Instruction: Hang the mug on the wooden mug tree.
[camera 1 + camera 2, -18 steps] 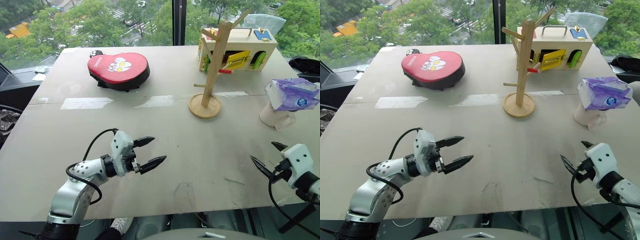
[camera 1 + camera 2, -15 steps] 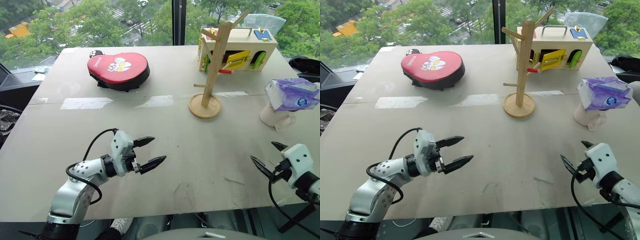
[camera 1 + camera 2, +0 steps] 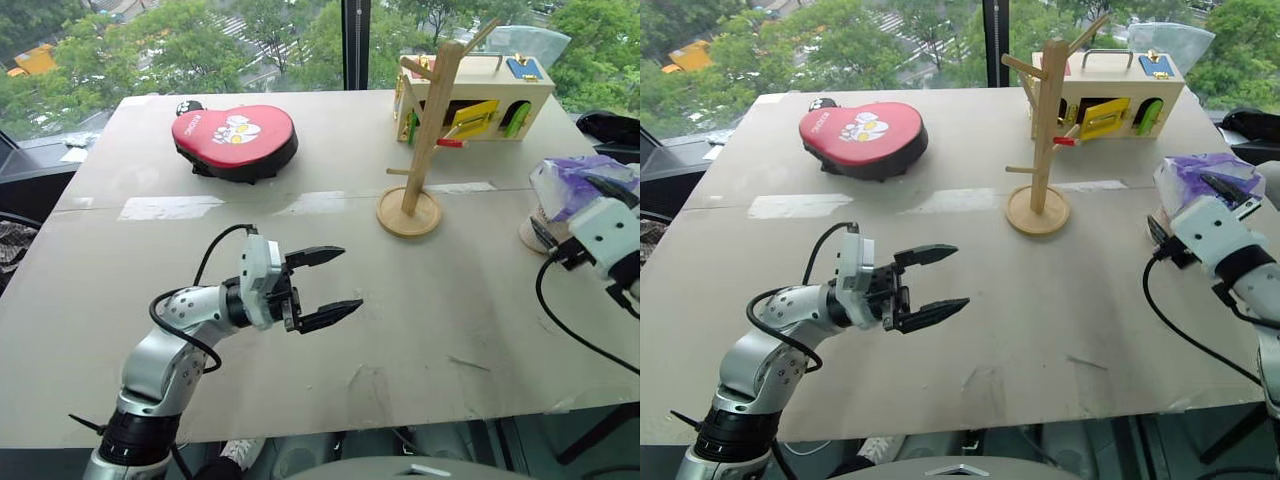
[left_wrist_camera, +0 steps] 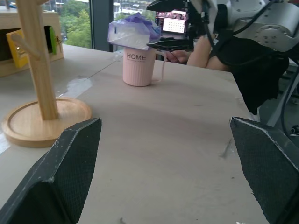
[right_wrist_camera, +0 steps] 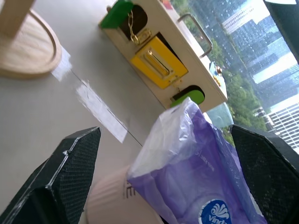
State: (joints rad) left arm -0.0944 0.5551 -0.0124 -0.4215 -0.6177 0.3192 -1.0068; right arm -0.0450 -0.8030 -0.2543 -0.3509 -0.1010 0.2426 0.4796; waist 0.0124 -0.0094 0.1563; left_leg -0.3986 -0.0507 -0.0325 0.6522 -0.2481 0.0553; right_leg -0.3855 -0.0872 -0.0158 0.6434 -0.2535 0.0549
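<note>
Both of your arms have moved: your right gripper (image 3: 1180, 205), jaws spread wide, has risen to the purple packet (image 3: 578, 181) stuffed in the mug (image 4: 138, 66), which stands right of the wooden mug tree (image 3: 428, 131). Your left gripper (image 3: 335, 282) has advanced, open and empty. You must clear that packet before hanging.

Upright pink mug (image 4: 138, 68) stands apart from the bare wooden mug tree (image 3: 425, 140).
</note>
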